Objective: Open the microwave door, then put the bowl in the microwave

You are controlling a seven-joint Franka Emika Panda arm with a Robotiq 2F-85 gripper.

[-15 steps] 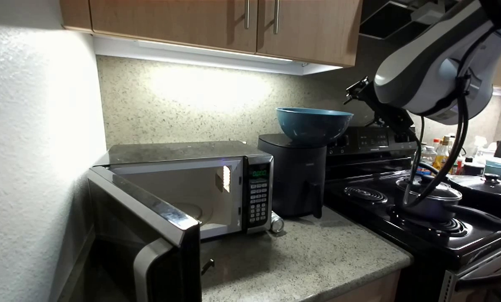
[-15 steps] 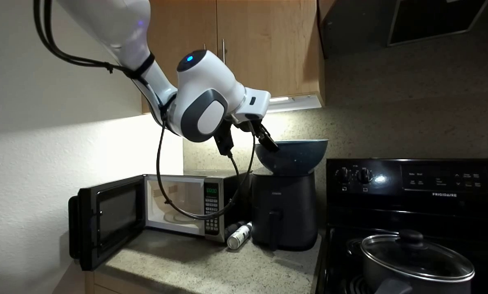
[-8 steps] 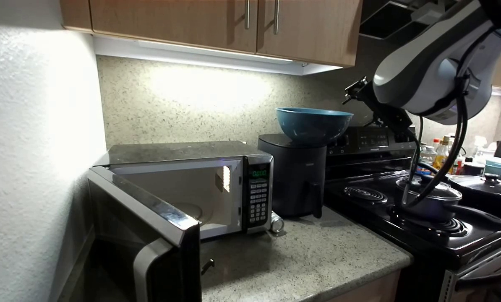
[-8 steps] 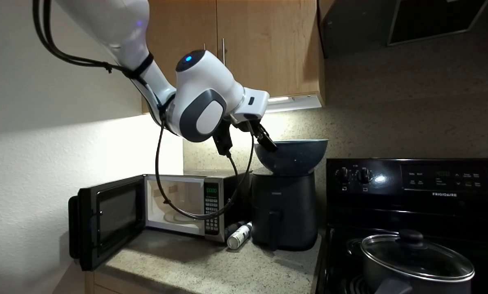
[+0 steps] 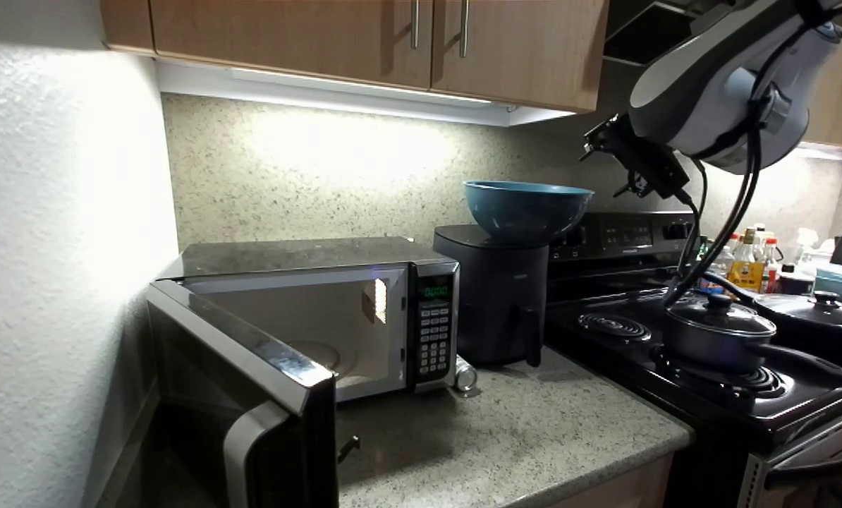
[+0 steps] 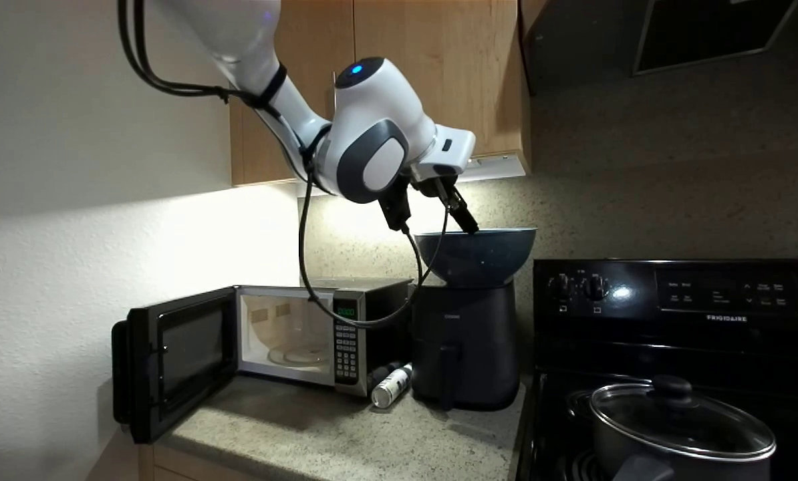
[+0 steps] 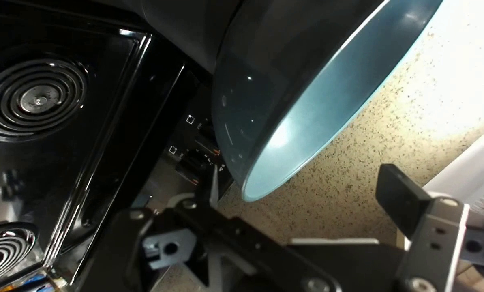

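1. Your door work looks done: the microwave door (image 6: pixel 188 351) stands swung well open. The step in hand, as I judge it, is grasping the bowl (image 6: pixel 482 257).
2. That bowl sits upright on the air fryer (image 6: pixel 466 354), beside the microwave (image 5: pixel 301 255) and outside it.
3. Your hand (image 7: pixel 298 174) is spread wide and grips nothing. You see the rim ahead of it in the wrist view; whether a fingertip touches it, you cannot tell from here.
4. Aim to straddle the wall, one finger inside, one outside. The rim slants across the wrist view, so you will probably need to roll the wrist until both pads meet the wall squarely.
5. Go in slowly. The base is narrower than the rim, so a sideways nudge could tip or slide the bowl off its perch.
6. Close firmly but gradually; that glossy wall may slip. Try a small lift before you travel.
7. Watch the cable (image 6: pixel 372 325) looping below the arm, and lift no higher than you need: the wall cabinet (image 6: pixel 466 60) is above.
8. Keep the bowl level on the way; its breadth may make the opening a close fit.
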